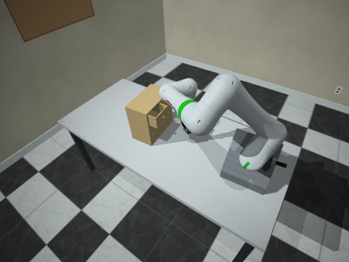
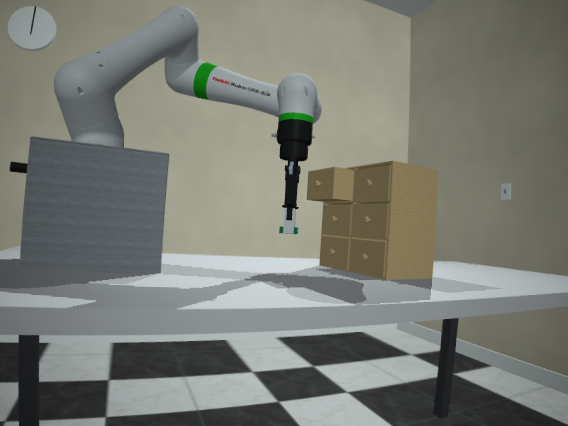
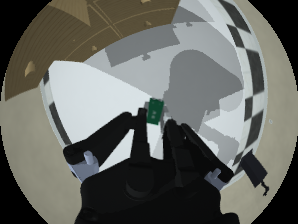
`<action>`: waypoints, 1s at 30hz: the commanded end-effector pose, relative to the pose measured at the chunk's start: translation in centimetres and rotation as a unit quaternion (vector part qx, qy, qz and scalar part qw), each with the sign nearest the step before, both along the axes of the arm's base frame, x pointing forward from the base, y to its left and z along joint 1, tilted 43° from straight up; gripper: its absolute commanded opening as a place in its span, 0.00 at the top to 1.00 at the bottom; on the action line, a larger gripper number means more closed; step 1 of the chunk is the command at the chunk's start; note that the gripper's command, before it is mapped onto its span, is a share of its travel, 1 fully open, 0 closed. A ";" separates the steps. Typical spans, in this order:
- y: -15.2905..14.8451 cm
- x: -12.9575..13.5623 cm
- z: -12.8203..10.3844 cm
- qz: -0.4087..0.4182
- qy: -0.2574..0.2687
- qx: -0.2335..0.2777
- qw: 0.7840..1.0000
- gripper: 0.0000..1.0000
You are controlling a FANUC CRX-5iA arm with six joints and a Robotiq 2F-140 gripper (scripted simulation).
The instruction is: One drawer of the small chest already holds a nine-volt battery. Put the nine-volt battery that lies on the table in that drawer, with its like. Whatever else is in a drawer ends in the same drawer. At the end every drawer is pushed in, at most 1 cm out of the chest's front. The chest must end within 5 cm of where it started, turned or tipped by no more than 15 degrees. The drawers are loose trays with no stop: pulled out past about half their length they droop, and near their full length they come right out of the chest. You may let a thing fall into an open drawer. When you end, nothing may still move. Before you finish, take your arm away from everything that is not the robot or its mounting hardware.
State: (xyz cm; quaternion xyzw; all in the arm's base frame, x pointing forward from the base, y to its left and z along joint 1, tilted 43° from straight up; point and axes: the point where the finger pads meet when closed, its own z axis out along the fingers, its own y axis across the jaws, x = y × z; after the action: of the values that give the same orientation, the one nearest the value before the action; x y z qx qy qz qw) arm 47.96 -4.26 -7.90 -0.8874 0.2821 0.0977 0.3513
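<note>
My gripper is shut on the green nine-volt battery and holds it well above the table, a little in front of the chest. The battery also shows between my fingertips in the wrist view. The small wooden chest stands on the table with two columns of drawers. Its top left drawer is pulled partway out; in the top view this open drawer shows from above and I cannot make out its contents. The other drawers are pushed in. The arm hides most of my gripper in the top view.
The grey robot base block stands on the table at the end away from the chest. The chest sits well in from the table's edges, away from the wall.
</note>
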 end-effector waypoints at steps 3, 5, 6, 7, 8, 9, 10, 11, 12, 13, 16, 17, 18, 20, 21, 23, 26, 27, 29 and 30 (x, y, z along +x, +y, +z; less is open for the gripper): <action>4.4 1.0 3.8 0.141 -0.131 -0.001 0.981 0.86; 4.7 1.1 4.0 0.179 -0.167 -0.002 0.970 0.86; 4.7 1.1 4.0 0.197 -0.184 -0.002 0.963 0.86; 4.7 1.1 4.0 0.210 -0.196 -0.002 0.958 0.86; 4.7 1.1 4.0 0.210 -0.196 -0.002 0.958 0.86; 4.7 1.1 4.0 0.210 -0.196 -0.002 0.958 0.86; 4.7 1.1 4.0 0.210 -0.196 -0.002 0.958 0.86; 4.7 1.1 4.0 0.210 -0.196 -0.002 0.958 0.86; 4.7 1.1 4.0 0.210 -0.196 -0.002 0.958 0.86; 4.7 1.1 4.1 0.210 -0.196 -0.002 0.958 0.86; 4.6 1.1 4.2 0.210 -0.196 -0.002 0.958 0.86; 4.5 1.1 4.2 0.210 -0.196 -0.002 0.958 0.86; 4.4 1.0 4.3 0.210 -0.196 -0.002 0.958 0.86; 4.3 1.0 4.5 0.210 -0.196 -0.002 0.958 0.86; 4.2 1.0 4.6 0.210 -0.196 -0.002 0.958 0.86; 3.9 1.0 4.9 0.210 -0.196 -0.002 0.958 0.86; 3.4 1.0 5.4 0.210 -0.196 -0.002 0.958 0.86; 3.2 1.0 5.6 0.210 -0.196 -0.002 0.958 0.86; 3.2 1.0 5.6 0.210 -0.196 -0.002 0.958 0.86; 3.0 1.0 5.8 0.210 -0.196 -0.002 0.958 0.86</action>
State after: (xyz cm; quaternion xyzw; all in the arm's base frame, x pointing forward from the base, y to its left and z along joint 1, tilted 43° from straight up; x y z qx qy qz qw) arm 48.97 -0.98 -2.33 -0.9293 0.0143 -0.0069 0.3691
